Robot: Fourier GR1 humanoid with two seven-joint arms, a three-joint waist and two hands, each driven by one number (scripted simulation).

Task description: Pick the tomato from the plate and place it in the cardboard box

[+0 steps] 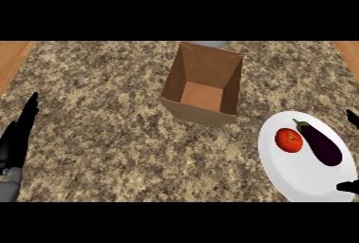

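Right hand [348,187]: only tips show, spread, empty. Tomato [289,140] on plate [294,180], left of hand, beside eggplant [321,142]. Approach from above, clear eggplant. Cardboard box [203,83] farther left, ahead. Left hand [17,137] rests, fingers straight.

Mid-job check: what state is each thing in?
Cardboard box: upright, open, looks empty.
Tomato: on the plate, not held.
Eggplant: lying on the plate beside it.
Plate: flat on the counter.
Left robot hand: open, resting at left edge.
Right robot hand: mostly cut off at right edge.
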